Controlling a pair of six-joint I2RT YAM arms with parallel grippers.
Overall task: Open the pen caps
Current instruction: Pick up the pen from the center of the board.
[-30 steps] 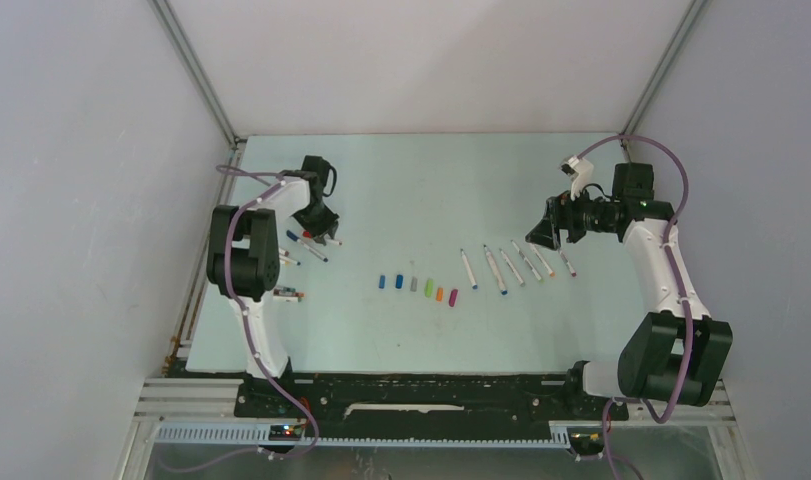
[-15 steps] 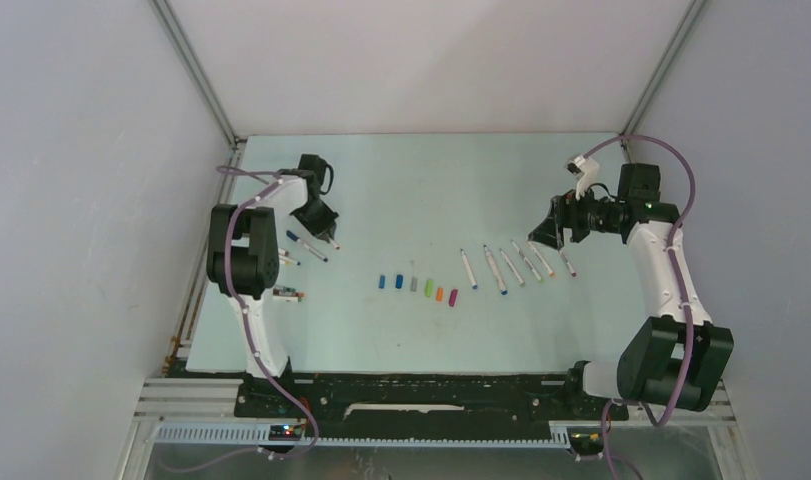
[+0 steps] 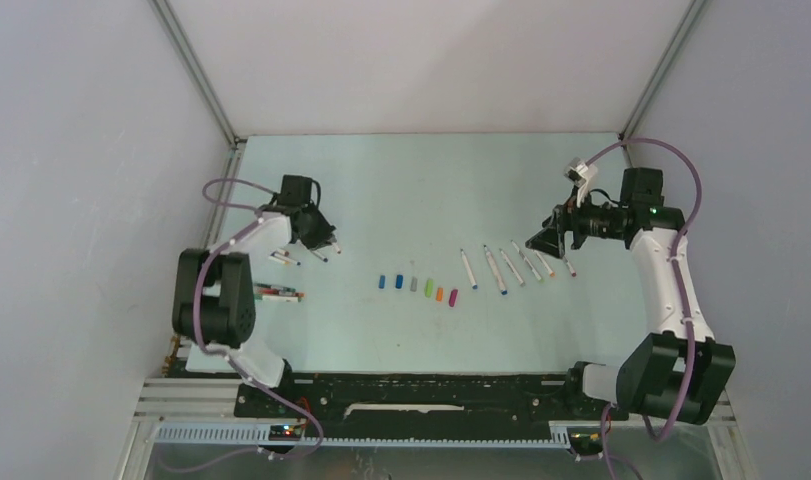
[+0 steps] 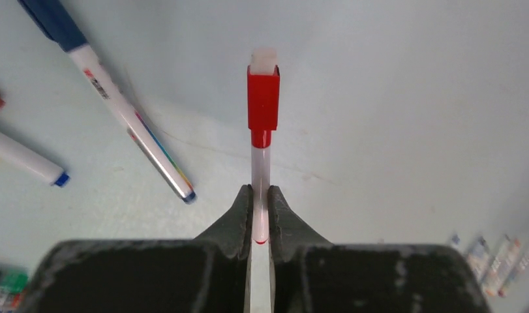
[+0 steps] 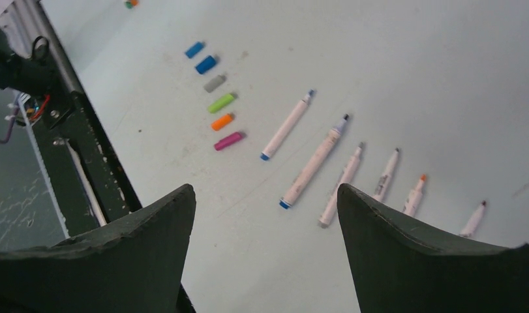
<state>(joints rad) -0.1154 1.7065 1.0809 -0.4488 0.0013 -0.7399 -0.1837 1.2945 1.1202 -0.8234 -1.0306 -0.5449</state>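
Clamps left gripper [image 4: 260, 218] on white barrel of pen [image 4: 260, 173], at left of bench [image 3: 431, 190]; red cap [image 4: 263, 104] on, pointing away. Holds right gripper [image 5: 265, 195] apart, empty, over uncapped pens [image 5: 314, 163]. Judged step: uncapping. Calls next for right gripper on cap, straight pull.

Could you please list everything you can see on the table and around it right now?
Loose caps: six; two blue, grey, green, orange, magenta; row at table centre.
Uncapped pens: six, white; row right of the caps.
Other pens: at least four, white with coloured ends; by the left arm.
Red-capped pen: one; in the left hand.
Table: one, pale green.
Left hand: shut on the red-capped pen.
Right hand: open, by the uncapped pens.
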